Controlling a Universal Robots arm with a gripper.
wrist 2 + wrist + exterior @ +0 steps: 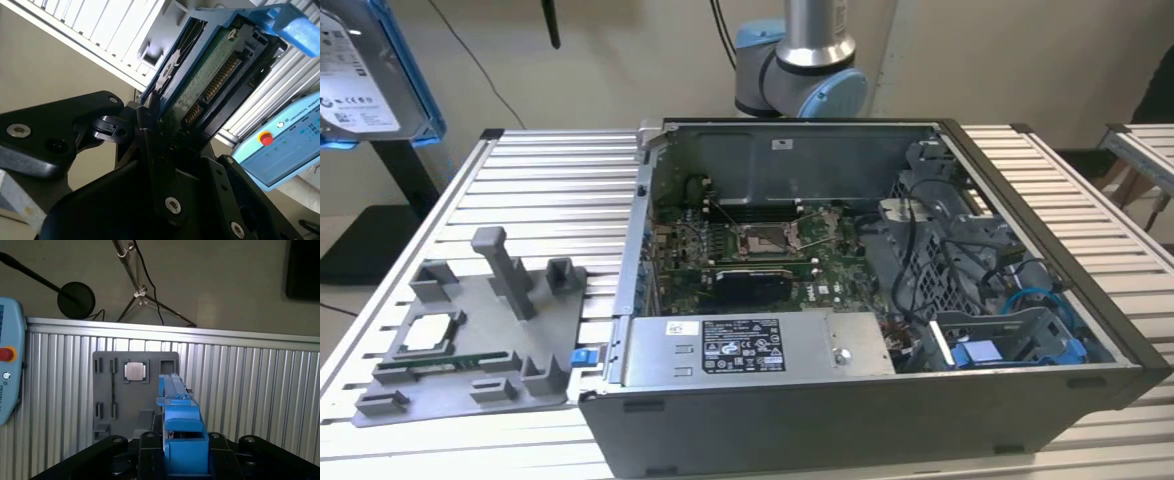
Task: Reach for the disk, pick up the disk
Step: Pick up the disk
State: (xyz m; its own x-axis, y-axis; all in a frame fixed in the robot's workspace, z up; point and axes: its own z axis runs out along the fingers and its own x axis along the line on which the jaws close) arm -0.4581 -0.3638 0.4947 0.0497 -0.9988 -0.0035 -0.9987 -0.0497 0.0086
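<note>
We are holding the disk (210, 75) edge-on in the gripper (162, 137). The gripper is closed down to the disk's thickness, and its black fingers (156, 170) are pressing on the two broad faces. In the second wrist view the green circuit-board side and a blue rail are facing us. In the first wrist view the disk (182, 430) is sticking straight out from the gripper (182, 452).

Beyond it, well apart, a grey tray (105, 405) with a small square chip (136, 371) is lying on the slatted table (250, 390). In the exterior view the disk (360, 70) is hanging high at the exterior view's left, off the table's edge and far from the open computer case (854, 400).

We are judging the pick-up as all but done. The hold seems to be near one end of a heavy, flat piece, so a firm, even squeeze on the metal faces matters more than speed. Slow, level motion should stop it from pivoting or slipping, and the fingers should stay off the connector and the bare board.
</note>
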